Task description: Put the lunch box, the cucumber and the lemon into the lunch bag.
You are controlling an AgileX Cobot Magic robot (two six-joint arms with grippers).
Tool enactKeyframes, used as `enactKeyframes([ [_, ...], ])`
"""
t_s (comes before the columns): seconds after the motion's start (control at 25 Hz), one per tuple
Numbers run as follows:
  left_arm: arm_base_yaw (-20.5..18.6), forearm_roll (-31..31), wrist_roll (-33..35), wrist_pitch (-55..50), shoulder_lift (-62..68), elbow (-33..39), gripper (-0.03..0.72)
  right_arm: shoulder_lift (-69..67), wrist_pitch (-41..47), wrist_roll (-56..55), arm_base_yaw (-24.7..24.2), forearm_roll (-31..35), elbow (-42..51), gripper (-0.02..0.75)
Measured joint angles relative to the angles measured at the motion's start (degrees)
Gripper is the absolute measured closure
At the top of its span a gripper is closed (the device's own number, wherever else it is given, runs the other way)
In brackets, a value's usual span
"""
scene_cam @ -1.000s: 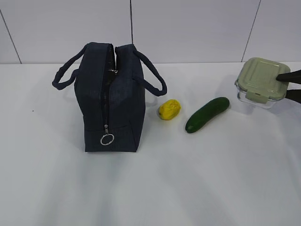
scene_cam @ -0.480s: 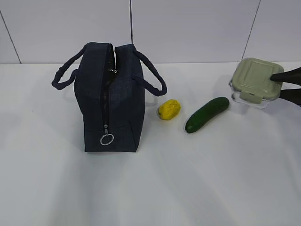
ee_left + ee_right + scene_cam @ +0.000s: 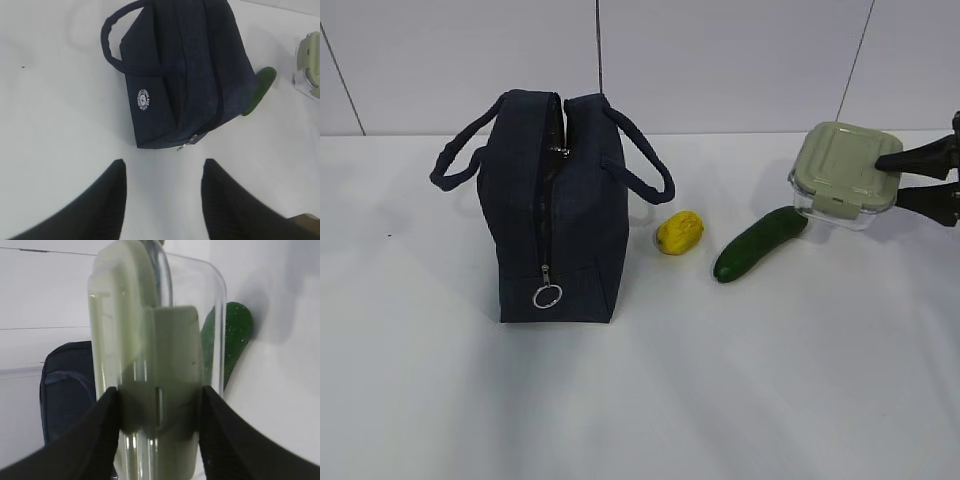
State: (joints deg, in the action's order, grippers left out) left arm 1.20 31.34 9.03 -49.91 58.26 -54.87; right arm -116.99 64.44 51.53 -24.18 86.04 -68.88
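The right jaws [image 3: 918, 176] clamp the lunch box [image 3: 842, 174], cucumber [image 3: 760, 243] just beyond. The left jaws [image 3: 162, 197] hang apart, empty, above the surface [image 3: 720, 380], lunch bag [image 3: 182, 75] ahead.

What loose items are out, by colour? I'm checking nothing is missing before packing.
Navy: 1, the lunch bag
Yellow: 1, the lemon
Dark green: 1, the cucumber
Clear with sage-green lid: 1, the lunch box
Total: 4
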Motion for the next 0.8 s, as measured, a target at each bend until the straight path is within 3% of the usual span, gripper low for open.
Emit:
enactKeyframes([
  [0.32, 0.0, 5.3, 4.6, 2.3, 9.5, -1.2, 0.335, 3.0, 0.0, -0.4, 0.0, 1.8, 0.0, 0.391],
  [0.6, 0.0, 6.0, 6.4, 0.6, 17.1, -9.7, 0.335, 3.3, 0.0, -1.4, 0.0, 2.0, 0.0, 0.391],
  [0.8, 0.0, 7.7, 6.5, -2.2, 22.6, -14.8, 0.274, 3.3, 0.0, -1.6, 1.7, 2.0, 0.0, 0.391],
])
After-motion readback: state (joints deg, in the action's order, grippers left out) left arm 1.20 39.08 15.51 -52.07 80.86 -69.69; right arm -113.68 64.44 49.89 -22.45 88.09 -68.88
